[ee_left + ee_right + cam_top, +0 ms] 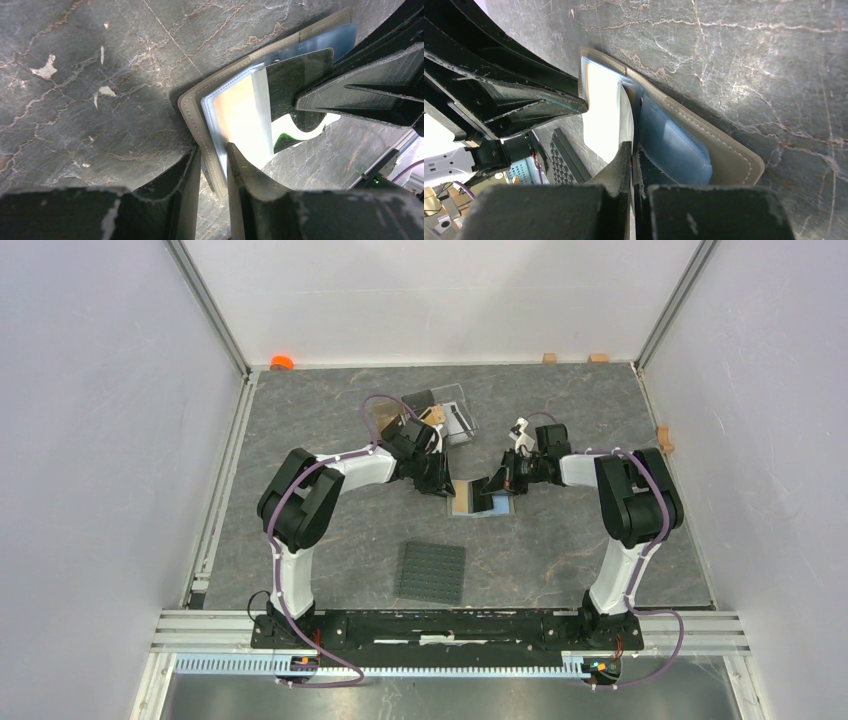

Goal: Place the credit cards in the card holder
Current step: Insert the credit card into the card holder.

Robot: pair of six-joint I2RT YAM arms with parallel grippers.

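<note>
1. Black card is pinched in the shut right claw. It slants over the open holder, with its lower edge down among the clear pockets near the holder's fold.
2. The card's face is turned toward the holder's left half, and the right wrist view sees it edge-on. The fingers cover part of it, so I cannot tell which way its long side runs.
3. The holder lies flat on the table, inside up. Its long axis runs side to side between the two arms, and its fold runs front to back.
4. The left claw sits astride the holder's left edge, with its jaws part open around it.
5. Step in hand, as I judge it: feeding the black card into a pocket. Most of the card stands clear, so it is not yet seated. An orange tint behind the left pocket may be a card already in.
6. The next move calls for tilting the card flatter and lining its edge up with a pocket mouth. It can then slide in while the left claw braces the holder.
7. A clear stand sits beyond the holder, and a grey mat lies on its near side.
</note>
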